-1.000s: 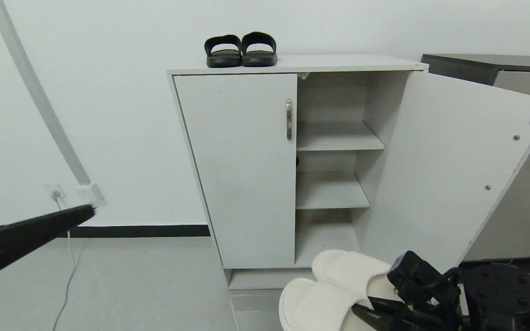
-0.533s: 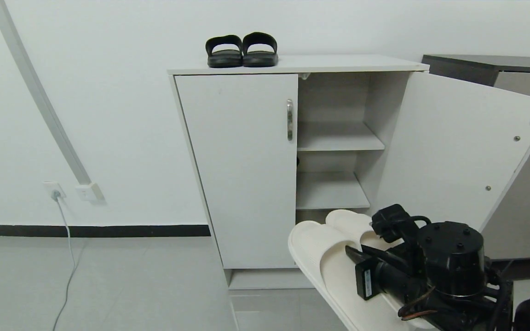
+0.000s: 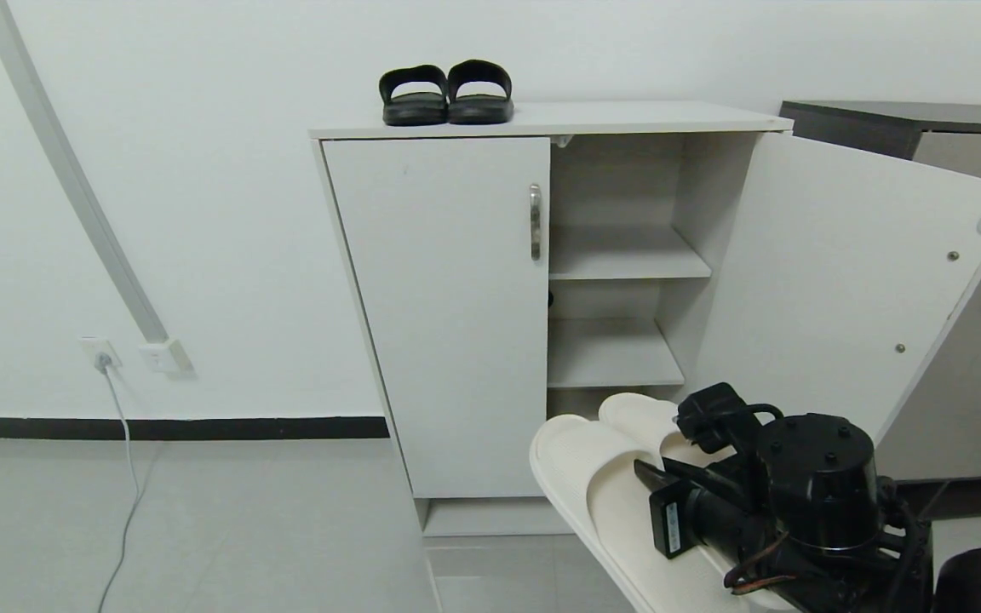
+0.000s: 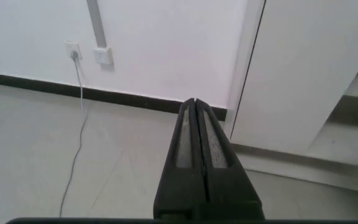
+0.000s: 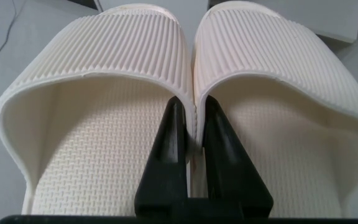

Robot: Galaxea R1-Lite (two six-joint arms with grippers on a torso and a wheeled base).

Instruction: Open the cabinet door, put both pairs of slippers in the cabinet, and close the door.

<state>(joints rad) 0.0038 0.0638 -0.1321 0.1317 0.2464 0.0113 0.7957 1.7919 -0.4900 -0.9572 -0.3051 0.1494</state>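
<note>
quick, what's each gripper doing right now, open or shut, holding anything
Left gripper: shut, holding nothing.
Right gripper: shut on the white slippers, pinching their two inner side walls together.

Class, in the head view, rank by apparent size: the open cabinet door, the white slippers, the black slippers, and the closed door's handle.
1. open cabinet door
2. white slippers; near the camera, so their true size against the black pair is unsure
3. black slippers
4. handle
</note>
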